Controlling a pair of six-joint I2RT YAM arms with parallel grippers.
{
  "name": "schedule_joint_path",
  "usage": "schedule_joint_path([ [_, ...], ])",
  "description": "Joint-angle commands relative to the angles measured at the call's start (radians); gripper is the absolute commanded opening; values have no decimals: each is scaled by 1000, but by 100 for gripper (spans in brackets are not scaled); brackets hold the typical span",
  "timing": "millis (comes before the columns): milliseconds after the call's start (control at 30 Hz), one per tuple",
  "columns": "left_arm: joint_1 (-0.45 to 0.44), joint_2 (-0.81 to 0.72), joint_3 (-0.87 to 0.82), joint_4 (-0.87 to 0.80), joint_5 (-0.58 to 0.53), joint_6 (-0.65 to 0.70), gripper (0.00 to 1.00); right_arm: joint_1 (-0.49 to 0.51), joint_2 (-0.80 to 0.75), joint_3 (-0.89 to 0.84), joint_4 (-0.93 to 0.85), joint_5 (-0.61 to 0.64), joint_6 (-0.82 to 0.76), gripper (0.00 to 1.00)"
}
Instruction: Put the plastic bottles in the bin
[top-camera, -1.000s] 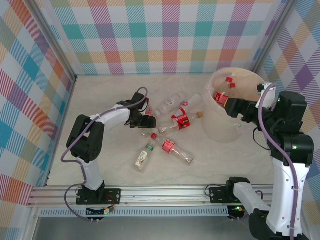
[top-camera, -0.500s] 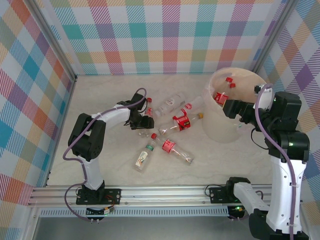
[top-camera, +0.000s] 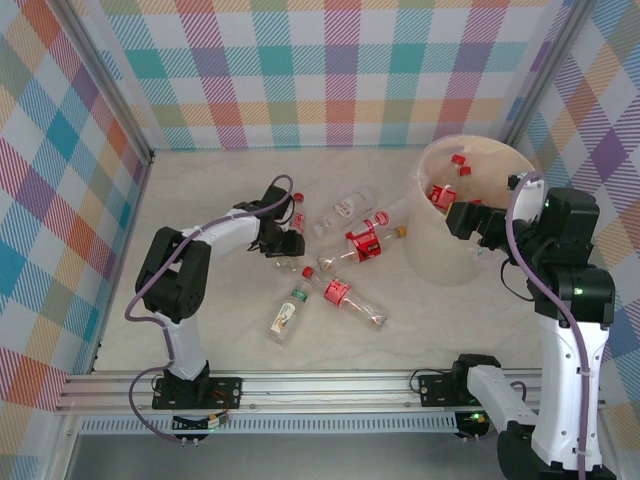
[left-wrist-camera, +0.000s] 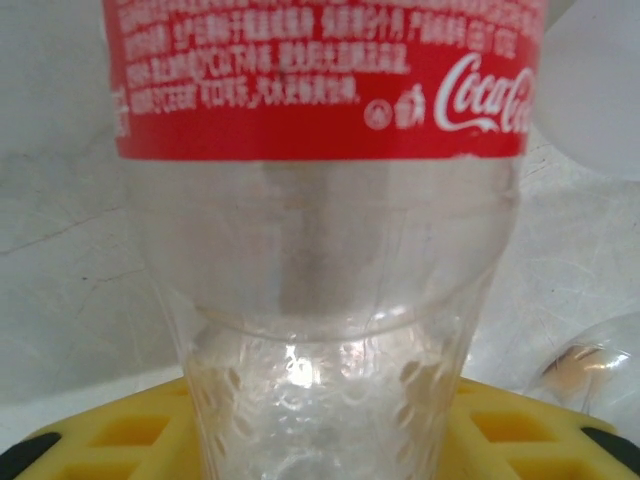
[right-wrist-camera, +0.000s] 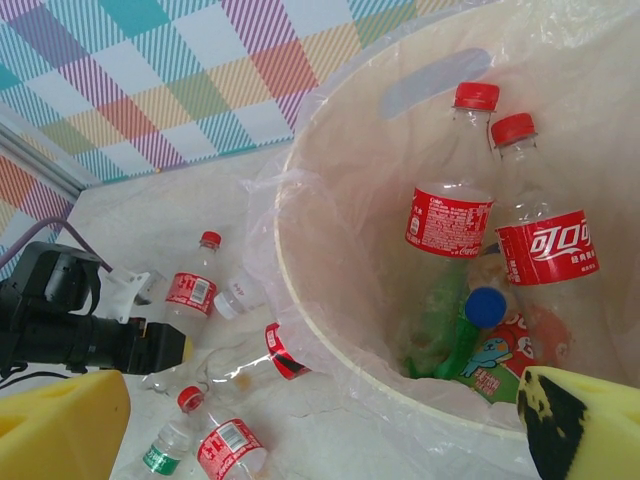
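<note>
Left pincer (top-camera: 285, 242) sits low on the bench (top-camera: 200, 300). Its yellow pads (left-wrist-camera: 480, 410) are closing on both sides of the clear lower body of a red-label bottle (left-wrist-camera: 320, 90). That bottle lies on the bench with its red cap pointing toward the far wall.

The right pincer (top-camera: 462, 216) hangs at the near side of the bin (top-camera: 440, 262), its fingers spread wide with nothing between them. The bin stands at the far right of the bench, well apart from the left pincer.

Inside the bin, two red-capped bottles (right-wrist-camera: 450, 215) lean side by side against the wall. A green bottle (right-wrist-camera: 438, 325) and a blue-capped bottle (right-wrist-camera: 487, 345) lie at the bottom.

More bottles lie loose on the bench between the left pincer and the bin. A white-label bottle (top-camera: 346, 207) is farthest back, and a crushed bottle (top-camera: 364, 241) with a red label lies just beside the bin's wall. A red-band bottle (top-camera: 338, 292) and a green-label bottle (top-camera: 287, 316) lie nearer the arms.
</note>
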Motion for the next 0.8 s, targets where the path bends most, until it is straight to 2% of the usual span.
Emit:
schedule_joint_path([
  [0,11,-84,4,-13,-46,23,47,-1,4,39,-10,9,-6,99],
  [100,11,-121,7,-11,-66,34,46,9,12,40,25,-84,57,99],
  [167,11,-152,4,-5,-77,41,42,59,4,7,106,-118,111,99],
  [333,10,-225,-23,32,-78,56,38,249,52,33,98,59,107,99],
  [400,9,-255,-35,59,-58,66,32,303,75,31,114,80,117,99],
  [500,7,-309,-80,135,-27,69,24,434,123,29,142,161,122,99],
  [567,4,-344,-108,183,-23,70,22,523,163,35,166,219,117,99],
  [667,0,-375,-128,220,13,88,17,620,244,61,209,225,122,100],
  [767,-11,-419,-167,314,77,119,10,668,326,80,278,180,141,100],
])
